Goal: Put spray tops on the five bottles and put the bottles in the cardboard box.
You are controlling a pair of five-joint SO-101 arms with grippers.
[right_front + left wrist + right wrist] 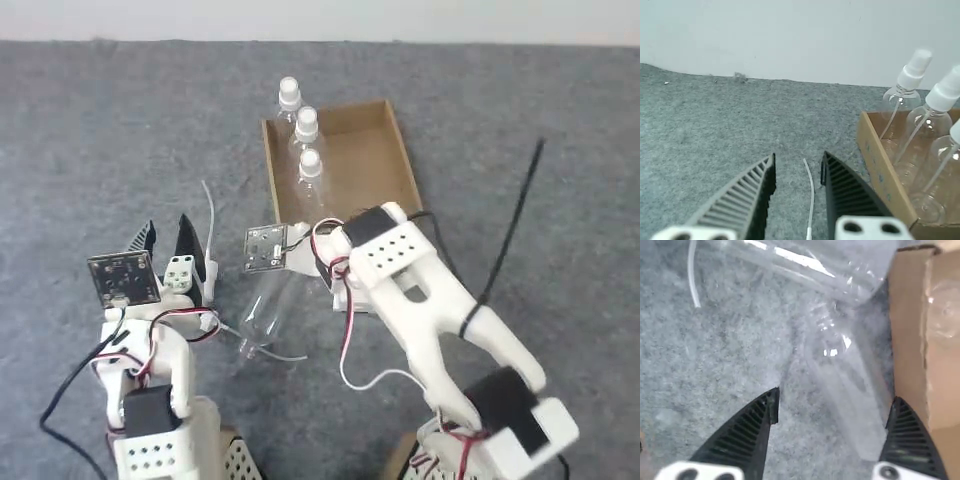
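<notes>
Right gripper (836, 395) is hovering w/ jaws wide apart, straddling a topless bottle (845, 375) that's lying on the carpet (715, 340) just beside the cardboard box (910, 340); bottle's long axis is running lengthwise btwn the jaws.

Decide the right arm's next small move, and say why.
Probably close the right gripper on the clear bottle. The bottle lies ungripped on the carpet between the open jaws, beside the cardboard box.
</notes>
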